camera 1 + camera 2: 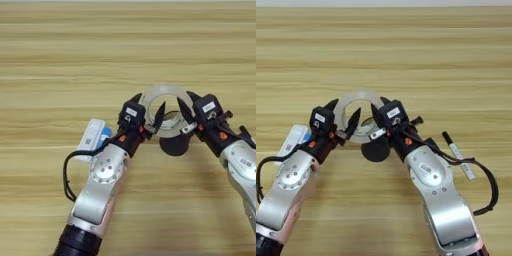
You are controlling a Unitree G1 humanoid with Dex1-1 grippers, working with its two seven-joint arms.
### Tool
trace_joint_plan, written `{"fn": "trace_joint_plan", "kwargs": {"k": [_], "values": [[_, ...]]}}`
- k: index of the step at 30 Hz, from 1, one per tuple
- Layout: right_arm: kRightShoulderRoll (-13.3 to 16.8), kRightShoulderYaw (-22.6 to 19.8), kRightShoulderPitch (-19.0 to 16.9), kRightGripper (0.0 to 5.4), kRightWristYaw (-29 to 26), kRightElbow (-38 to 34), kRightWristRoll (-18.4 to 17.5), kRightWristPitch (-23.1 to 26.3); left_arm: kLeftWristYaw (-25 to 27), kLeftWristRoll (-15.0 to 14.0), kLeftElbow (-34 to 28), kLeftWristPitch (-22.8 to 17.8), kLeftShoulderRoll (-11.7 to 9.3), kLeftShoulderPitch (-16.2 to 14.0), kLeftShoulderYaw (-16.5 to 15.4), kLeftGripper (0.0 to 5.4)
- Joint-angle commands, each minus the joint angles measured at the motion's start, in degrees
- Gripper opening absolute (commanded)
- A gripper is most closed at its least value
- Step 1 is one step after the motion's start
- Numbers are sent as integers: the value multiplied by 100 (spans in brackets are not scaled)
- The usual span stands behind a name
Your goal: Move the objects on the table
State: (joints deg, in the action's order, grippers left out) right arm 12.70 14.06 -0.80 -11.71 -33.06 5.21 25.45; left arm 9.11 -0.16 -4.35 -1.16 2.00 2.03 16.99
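Note:
A wide ring of clear tape (165, 90) is held tilted just above a dark cup (175, 146) near the middle of the wooden table (125, 45). My right gripper (187, 104) grips the ring's right wall, one finger outside and one inside, and looks shut on it. My left gripper (148, 106) is at the ring's left wall with its fingers spread wide, one outside and one reaching into the hole, open. The ring's lower rim overlaps the cup's mouth.
A white flat pack with a blue part (92, 135) lies left of the left wrist. A black-and-white pen (458, 155) lies to the right of the right arm. The far half of the table is bare wood.

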Motion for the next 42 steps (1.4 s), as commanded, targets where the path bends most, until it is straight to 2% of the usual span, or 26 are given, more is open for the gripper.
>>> {"fn": "trace_joint_plan", "kwargs": {"k": [1, 15, 42], "values": [[-11, -71, 79, 107, 37, 96, 63, -213, -39, 84, 40, -16, 3, 2, -23, 282], [-38, -65, 62, 106, 25, 280, 143, -377, -51, 93, 21, -9, -10, -3, -20, 161], [-63, -87, 78, 106, 3, 346, 153, -402, -36, 9, 31, 26, -30, -2, -25, 144]]}}
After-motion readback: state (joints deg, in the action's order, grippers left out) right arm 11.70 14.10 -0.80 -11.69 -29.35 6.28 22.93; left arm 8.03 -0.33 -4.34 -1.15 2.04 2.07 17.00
